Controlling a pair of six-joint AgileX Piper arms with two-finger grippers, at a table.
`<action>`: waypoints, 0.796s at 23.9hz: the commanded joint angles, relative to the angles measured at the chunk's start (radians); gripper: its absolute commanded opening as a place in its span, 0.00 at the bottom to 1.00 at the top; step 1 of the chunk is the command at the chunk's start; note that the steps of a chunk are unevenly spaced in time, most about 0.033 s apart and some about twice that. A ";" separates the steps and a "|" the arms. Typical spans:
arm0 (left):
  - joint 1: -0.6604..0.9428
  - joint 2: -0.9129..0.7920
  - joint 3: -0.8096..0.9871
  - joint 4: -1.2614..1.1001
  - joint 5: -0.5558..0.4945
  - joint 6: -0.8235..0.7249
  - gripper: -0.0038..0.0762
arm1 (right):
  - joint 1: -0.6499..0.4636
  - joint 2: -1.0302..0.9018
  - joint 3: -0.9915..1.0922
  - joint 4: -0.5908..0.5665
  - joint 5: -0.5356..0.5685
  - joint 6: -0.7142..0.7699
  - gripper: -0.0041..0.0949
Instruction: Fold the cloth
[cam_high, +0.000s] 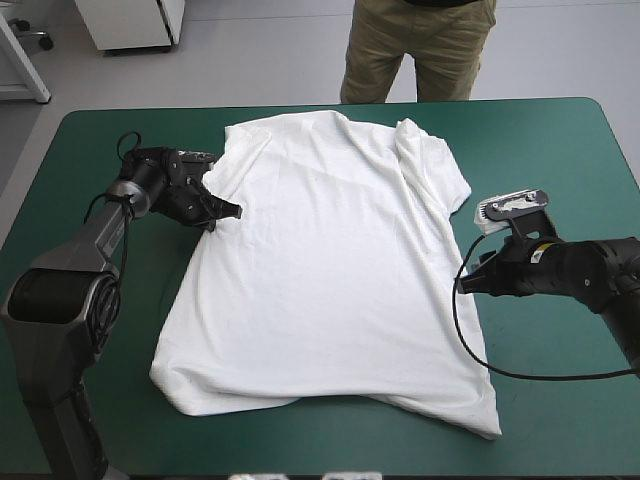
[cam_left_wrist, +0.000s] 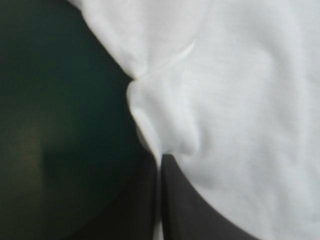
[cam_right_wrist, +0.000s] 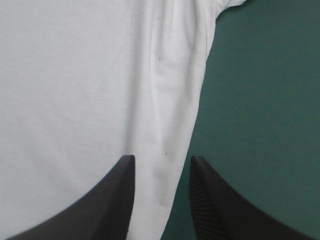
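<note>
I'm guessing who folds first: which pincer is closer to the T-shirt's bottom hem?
Right. The right pincer hovers above the side edge of the T-shirt midway; the left pincer pinches it by the sleeve.

T-shirt (cam_high: 330, 270) lying on the table's (cam_high: 560, 150) middle.
The left gripper (cam_high: 232, 210) is pinching its left edge beside the sleeve; the right gripper (cam_high: 468, 283) is hovering above its right edge; the collar is lying toward the far edge.

Bright, even light, seemingly from overhead, casts faint shadows beside the T-shirt (cam_high: 330, 270); the left wrist view is blurred.
</note>
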 joint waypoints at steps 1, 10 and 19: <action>-0.015 -0.019 -0.010 -0.052 0.016 -0.002 0.04 | -0.006 0.027 -0.062 -0.015 -0.050 -0.010 0.53; -0.020 -0.019 -0.010 -0.054 0.030 0.039 0.04 | -0.006 0.428 -0.289 -0.018 -0.072 0.007 0.54; -0.020 -0.019 -0.010 -0.052 0.018 0.046 0.04 | -0.006 0.617 -0.342 -0.067 -0.087 0.034 0.52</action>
